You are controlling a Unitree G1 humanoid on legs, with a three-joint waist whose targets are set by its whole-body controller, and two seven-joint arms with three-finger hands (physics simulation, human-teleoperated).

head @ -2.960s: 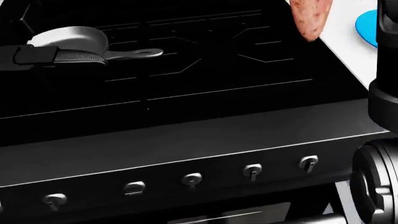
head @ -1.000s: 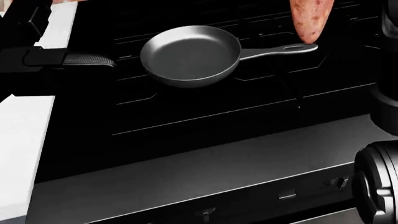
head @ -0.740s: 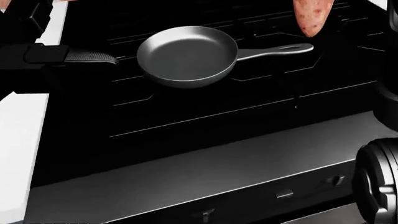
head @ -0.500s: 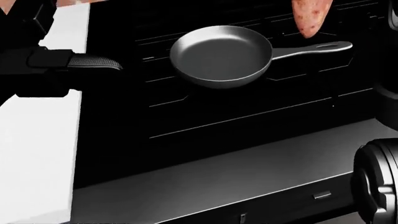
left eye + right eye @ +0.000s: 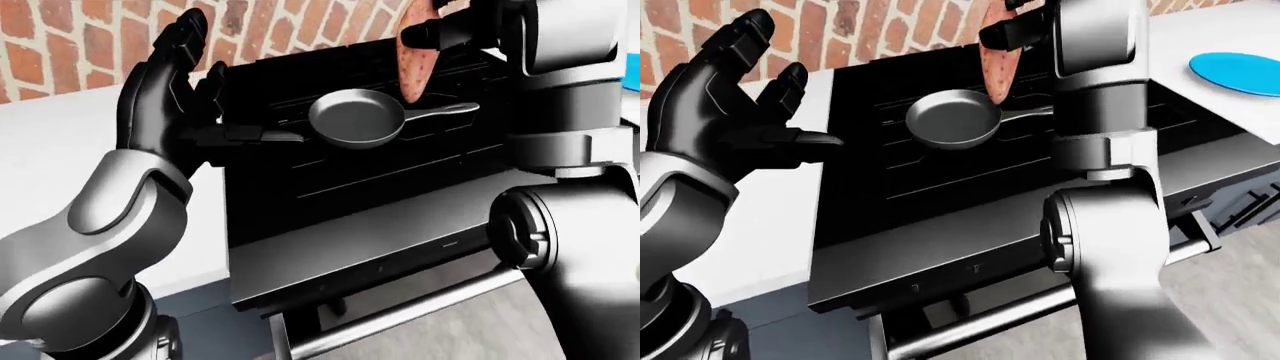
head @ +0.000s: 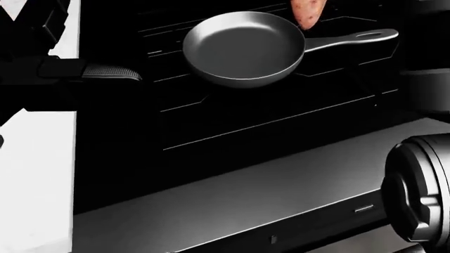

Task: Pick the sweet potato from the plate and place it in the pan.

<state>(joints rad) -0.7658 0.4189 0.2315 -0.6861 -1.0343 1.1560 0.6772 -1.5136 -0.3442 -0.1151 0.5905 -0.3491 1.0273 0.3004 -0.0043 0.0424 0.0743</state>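
The reddish sweet potato (image 5: 997, 69) hangs point down from my right hand (image 5: 1012, 31), whose fingers are shut round its top end. Its tip is over the right rim of the grey pan (image 5: 951, 118), where the handle joins; the tip also shows in the head view (image 6: 308, 11). The pan (image 6: 242, 47) is empty and stands on the black stove (image 5: 940, 176). My left hand (image 5: 780, 97) is open and empty, raised to the left of the pan. The blue plate (image 5: 1240, 73) lies on the white counter at the right.
A brick wall (image 5: 870, 30) runs behind the stove. A white counter (image 5: 750, 225) lies left of the stove. The stove's grey front panel (image 6: 246, 205) and oven handle (image 5: 1040, 304) are low in the views. My right arm (image 5: 1105, 135) stands between the pan and the plate.
The view has shifted right to left across the stove, bringing the pan to the middle. The sweet potato in my right hand has moved left, from beside the handle to the pan's rim.
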